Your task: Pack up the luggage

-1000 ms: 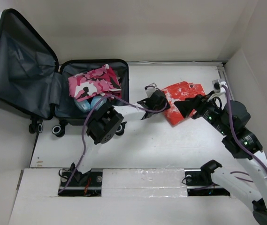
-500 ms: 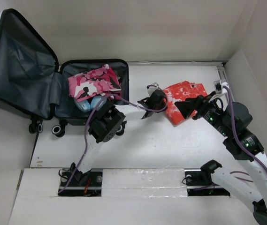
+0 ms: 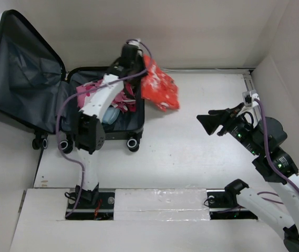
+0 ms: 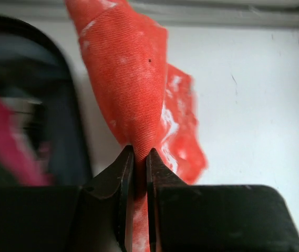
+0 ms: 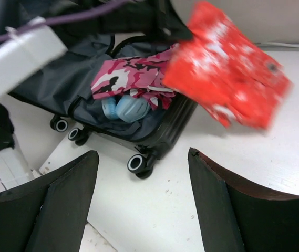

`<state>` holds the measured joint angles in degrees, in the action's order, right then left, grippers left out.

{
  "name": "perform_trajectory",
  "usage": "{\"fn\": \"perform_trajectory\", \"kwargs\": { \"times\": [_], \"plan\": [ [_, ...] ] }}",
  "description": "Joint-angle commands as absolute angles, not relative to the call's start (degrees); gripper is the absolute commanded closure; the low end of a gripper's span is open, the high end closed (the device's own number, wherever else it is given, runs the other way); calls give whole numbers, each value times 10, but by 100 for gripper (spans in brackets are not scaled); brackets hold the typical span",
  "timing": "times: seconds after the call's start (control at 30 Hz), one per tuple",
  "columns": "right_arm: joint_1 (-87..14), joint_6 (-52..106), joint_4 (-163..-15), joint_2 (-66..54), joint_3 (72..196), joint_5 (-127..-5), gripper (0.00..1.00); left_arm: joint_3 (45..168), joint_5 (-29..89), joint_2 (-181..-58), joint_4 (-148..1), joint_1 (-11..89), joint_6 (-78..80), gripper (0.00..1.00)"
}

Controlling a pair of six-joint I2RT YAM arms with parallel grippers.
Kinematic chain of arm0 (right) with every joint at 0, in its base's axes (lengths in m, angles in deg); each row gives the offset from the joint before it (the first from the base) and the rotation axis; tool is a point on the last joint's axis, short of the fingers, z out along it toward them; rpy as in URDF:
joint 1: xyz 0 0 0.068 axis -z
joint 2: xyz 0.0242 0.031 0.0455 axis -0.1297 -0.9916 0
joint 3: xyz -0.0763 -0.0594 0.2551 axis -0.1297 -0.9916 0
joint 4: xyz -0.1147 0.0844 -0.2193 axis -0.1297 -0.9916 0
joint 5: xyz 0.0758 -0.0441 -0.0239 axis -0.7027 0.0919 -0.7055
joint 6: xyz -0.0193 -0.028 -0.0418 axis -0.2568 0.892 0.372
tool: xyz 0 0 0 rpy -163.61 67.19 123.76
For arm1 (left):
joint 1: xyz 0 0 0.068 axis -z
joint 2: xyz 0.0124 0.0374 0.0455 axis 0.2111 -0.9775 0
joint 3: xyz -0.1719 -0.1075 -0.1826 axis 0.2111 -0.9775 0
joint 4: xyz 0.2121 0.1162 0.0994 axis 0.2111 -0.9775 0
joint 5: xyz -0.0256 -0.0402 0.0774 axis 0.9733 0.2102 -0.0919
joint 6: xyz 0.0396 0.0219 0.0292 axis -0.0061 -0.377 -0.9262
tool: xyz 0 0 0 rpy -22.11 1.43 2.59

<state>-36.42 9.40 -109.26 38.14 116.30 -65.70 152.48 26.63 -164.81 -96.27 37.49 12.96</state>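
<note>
One red cloth (image 3: 160, 90) lifted, beside luggage (image 3: 26, 79) (apparently)

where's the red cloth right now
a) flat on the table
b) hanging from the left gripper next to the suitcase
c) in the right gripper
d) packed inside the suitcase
B: the left gripper is shut on the red cloth, which dangles off the table beside the open luggage; the right gripper is open and empty.

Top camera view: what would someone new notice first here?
A bright red cloth dangles in mid-air from the shut left gripper, above the table just right of the open luggage. The luggage sits at the far left, lid standing open, with a pink camouflage cloth piled inside it.
</note>
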Motion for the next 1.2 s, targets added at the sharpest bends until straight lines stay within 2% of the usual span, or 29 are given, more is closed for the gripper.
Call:
{"fn": "perform_trajectory", "kwargs": {
  "times": [0.0,0.3,0.43,0.6,0.7,0.73,0.77,0.8,0.83,0.93,1.17],
  "plan": [
    [-370,99,-1052,383,1161,-674,25,1550,235,-1530,-1022,307,62,100],
    [-370,99,-1041,394,1154,-692,25,1258,301,-1384,-918,102,126,100],
    [-370,99,-1041,394,1149,-698,25,1185,249,-1346,-906,46,131,100],
    [-370,99,-1030,394,1139,-713,25,1156,198,-1351,-918,33,137,100],
    [-370,99,-1030,399,1127,-713,25,1141,157,-1339,-926,33,165,85],
    [-370,99,-1030,399,1127,-713,25,1134,149,-1326,-926,33,172,85],
    [-370,99,-1030,399,1121,-719,25,1120,141,-1290,-920,33,179,66],
    [-375,99,-1030,391,1113,-724,25,1110,135,-1267,-904,33,185,56],
    [-375,99,-1025,391,1108,-724,25,1099,135,-1243,-893,33,185,51],
    [-375,99,-1007,363,1082,-749,25,1061,111,-1136,-867,50,205,47],
    [-394,99,-976,329,1056,-782,25,1015,-70,-937,-927,69,188,46]
  ]
}}
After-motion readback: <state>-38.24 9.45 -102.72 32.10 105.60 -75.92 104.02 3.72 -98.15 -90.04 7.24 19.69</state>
